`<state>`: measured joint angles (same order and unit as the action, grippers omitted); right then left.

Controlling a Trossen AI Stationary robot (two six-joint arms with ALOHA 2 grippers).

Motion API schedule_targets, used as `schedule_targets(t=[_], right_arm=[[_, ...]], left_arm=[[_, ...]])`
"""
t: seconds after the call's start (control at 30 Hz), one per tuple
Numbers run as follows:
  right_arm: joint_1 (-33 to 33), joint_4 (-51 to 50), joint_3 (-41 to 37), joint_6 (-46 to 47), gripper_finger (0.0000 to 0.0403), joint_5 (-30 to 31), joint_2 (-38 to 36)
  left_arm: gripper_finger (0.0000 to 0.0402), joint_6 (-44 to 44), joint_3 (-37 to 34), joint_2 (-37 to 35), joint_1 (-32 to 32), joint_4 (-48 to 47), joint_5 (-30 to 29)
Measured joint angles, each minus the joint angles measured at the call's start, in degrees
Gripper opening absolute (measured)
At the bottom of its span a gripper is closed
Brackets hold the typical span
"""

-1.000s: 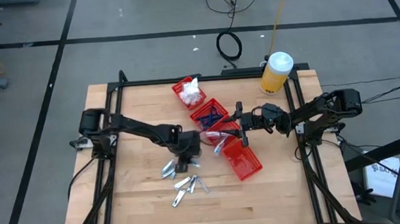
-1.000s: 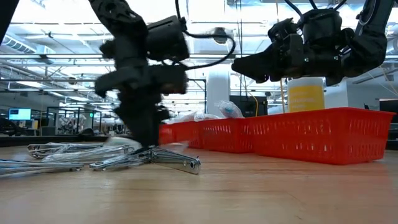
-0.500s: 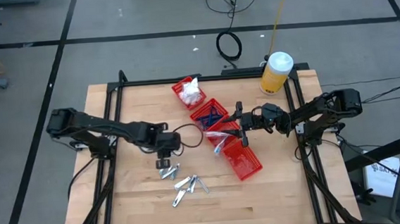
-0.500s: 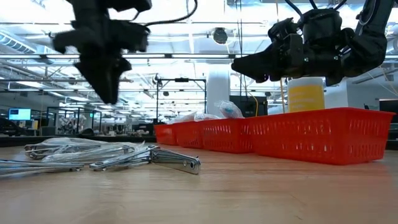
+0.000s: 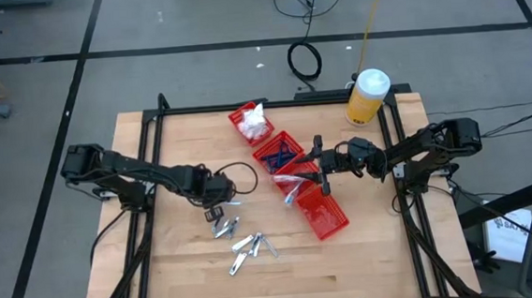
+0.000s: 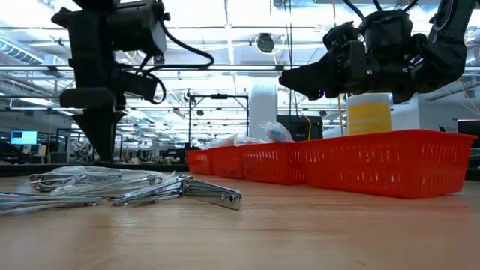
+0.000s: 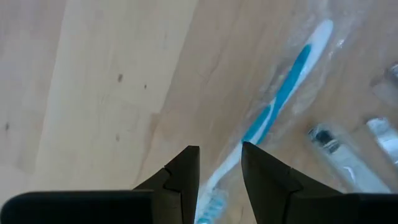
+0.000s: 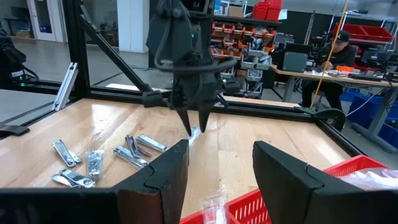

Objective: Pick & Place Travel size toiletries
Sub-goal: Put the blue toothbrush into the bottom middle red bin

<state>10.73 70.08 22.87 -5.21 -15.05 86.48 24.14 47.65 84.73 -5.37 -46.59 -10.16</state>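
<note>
High view: left gripper (image 5: pixel 216 212) low over bench (image 5: pixel 181 277) just left of centre, at a clear-wrapped toothbrush (image 5: pixel 229 206). Silvery nail clippers (image 5: pixel 248 247) scattered nearer front edge, well apart from the red bins (image 5: pixel 325 217), which run diagonally from back edge toward centre-right. White packets (image 5: pixel 254 122) in rearmost bin, dark blue pieces (image 5: pixel 279 153) in next. Right gripper (image 5: pixel 321 165) hovering over bins, right of centre. Yellow bottle (image 5: pixel 367 97) at back right corner.

Low view: left gripper's tips pointing down at the clipper heap (image 6: pixel 135 190); right gripper (image 6: pixel 292 76) up above bins (image 6: pixel 390 161).

Left wrist view: fingers (image 7: pixel 183 176) slightly apart, nothing clamped; wrapped blue-white toothbrush (image 7: pixel 280 102) lying on wood, brush-head end running into the gap. Small clear-wrapped item (image 7: pixel 339 152) beside it.

Right wrist view: fingers (image 8: pixel 158 171) apart, empty. Left gripper (image 8: pixel 196 127) farther off, tips just above bench. Clippers (image 8: pixel 93 163) near it. Person (image 8: pixel 326 71) seated in room behind.
</note>
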Motion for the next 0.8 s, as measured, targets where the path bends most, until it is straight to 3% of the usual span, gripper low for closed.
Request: schedule_targets(t=[0.4,0.53,0.8], right_arm=[[0.15,-0.04,0.0,0.04,0.0167,0.09,0.0],[0.15,-0.07,0.0,0.04,0.0167,0.11,0.0],[0.15,-0.07,0.0,0.05,0.0167,0.17,0.0]], left_arm=[[0.012,-10.3,-3.66,-0.07,-0.7,1.54,0.71],[0.012,-13.58,-5.56,-0.07,-0.31,5.21,4.95],[0.012,-15.43,-10.56,0.07,0.16,13.45,6.07]])
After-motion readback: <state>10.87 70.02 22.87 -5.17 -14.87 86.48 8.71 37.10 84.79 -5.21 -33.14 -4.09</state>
